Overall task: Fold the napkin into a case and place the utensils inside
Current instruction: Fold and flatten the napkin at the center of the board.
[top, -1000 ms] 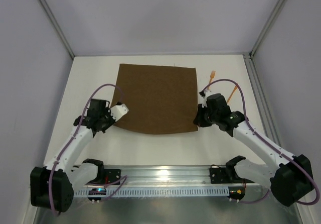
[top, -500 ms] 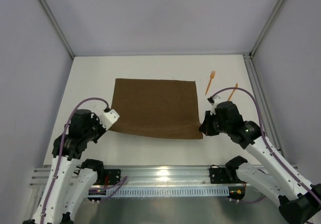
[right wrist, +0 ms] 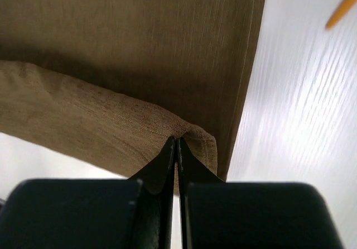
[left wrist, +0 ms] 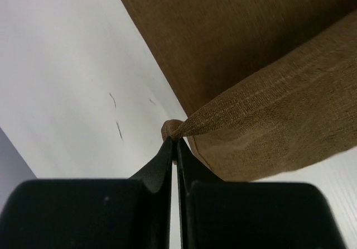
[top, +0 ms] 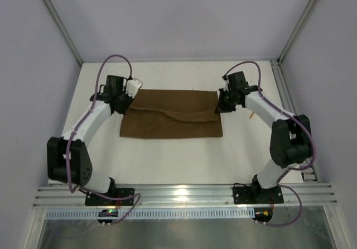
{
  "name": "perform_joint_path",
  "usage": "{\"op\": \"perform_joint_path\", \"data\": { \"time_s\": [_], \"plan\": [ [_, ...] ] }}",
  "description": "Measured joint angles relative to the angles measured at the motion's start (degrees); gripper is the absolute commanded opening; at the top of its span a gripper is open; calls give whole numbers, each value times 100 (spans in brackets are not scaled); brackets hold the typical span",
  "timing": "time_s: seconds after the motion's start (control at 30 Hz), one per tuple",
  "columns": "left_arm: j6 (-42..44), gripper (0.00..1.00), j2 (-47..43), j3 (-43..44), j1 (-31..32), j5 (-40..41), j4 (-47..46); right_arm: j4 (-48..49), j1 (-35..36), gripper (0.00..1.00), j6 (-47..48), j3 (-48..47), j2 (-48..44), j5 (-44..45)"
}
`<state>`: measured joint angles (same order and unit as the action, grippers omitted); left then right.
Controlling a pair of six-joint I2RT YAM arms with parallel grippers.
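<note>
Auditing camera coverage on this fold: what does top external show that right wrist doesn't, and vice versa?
Top external only: the whole dark brown cloth napkin, doubled over into a wide band with a sagging top layer, both arms, and the left gripper shut on the top layer's left corner. Right wrist only: the tip of a thin orange plastic utensil on the white table; from above it is mostly hidden. Both: the right gripper shut on the top layer's right corner.

Open table (top: 173,159) before the napkin (top: 170,123); left arm (top: 89,123), right arm (top: 266,108) at its ends.
</note>
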<state>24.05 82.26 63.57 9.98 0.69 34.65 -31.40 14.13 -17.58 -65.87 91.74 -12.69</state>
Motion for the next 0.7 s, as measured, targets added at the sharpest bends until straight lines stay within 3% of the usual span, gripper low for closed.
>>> {"op": "perform_joint_path", "data": {
  "time_s": [0.2, 0.53, 0.7],
  "plan": [
    [-144, 0, 1386, 756, -59, 168, -813, 273, -284, 3, 74, -1019, 1373, -109],
    [-136, 0, 2605, 1239, -74, 254, -1263, 570, -577, 3, -101, -1176, 1917, -304],
    [-127, 0, 2789, 1357, -74, 271, -1327, 695, -658, 10, -216, -1198, 2118, -343]
  ]
}}
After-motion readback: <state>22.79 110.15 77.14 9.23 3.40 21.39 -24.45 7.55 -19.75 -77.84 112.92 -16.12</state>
